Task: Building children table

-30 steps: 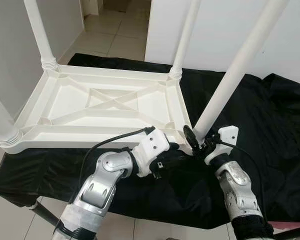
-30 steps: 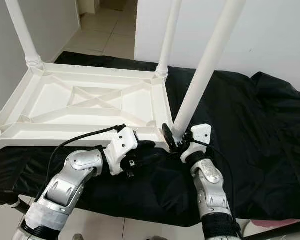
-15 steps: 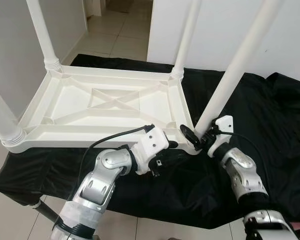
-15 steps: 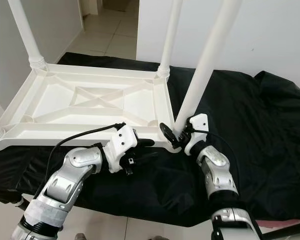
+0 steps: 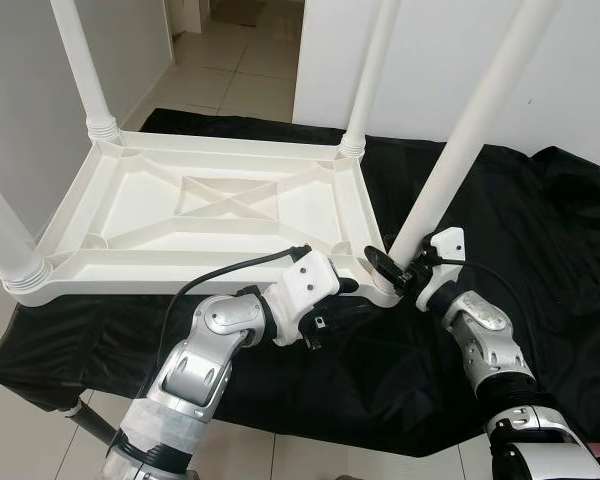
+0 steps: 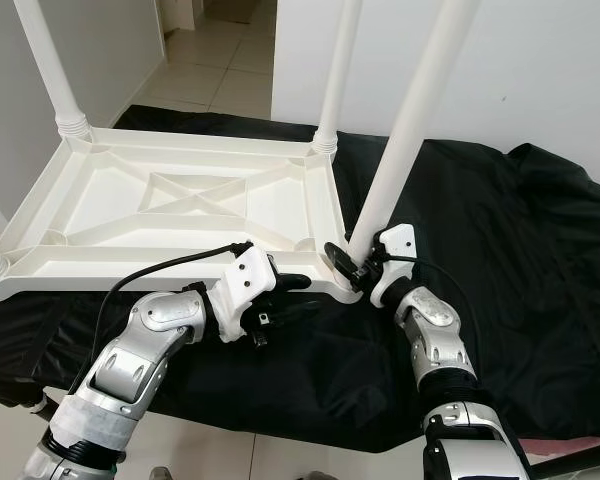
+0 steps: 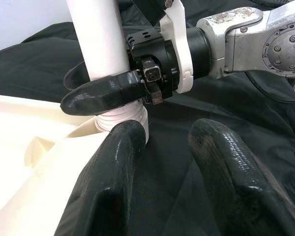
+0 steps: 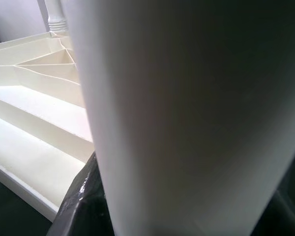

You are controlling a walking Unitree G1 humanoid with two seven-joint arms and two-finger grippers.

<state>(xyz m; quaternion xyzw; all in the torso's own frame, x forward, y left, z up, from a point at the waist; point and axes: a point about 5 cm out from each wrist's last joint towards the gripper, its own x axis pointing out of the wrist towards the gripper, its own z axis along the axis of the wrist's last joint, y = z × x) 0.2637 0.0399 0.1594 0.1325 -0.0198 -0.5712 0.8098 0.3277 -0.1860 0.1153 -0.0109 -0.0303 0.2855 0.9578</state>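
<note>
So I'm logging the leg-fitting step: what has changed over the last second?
The right gripper has stayed closed on the base of the near-right table leg while its forearm swung outward to the robot's right; the leg looks a little more upright. The left gripper stays at the near edge of the upturned white tabletop, jaws open. The other three legs and the black cloth are unchanged.

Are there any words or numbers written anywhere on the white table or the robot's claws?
None that can be read.
Upside-down white table: plain plastic, no print showing.
Near right table leg: plain white.
Right claw, closed around that leg: no label.
Left claw: plain black fingers.
Black cloth: no writing.
</note>
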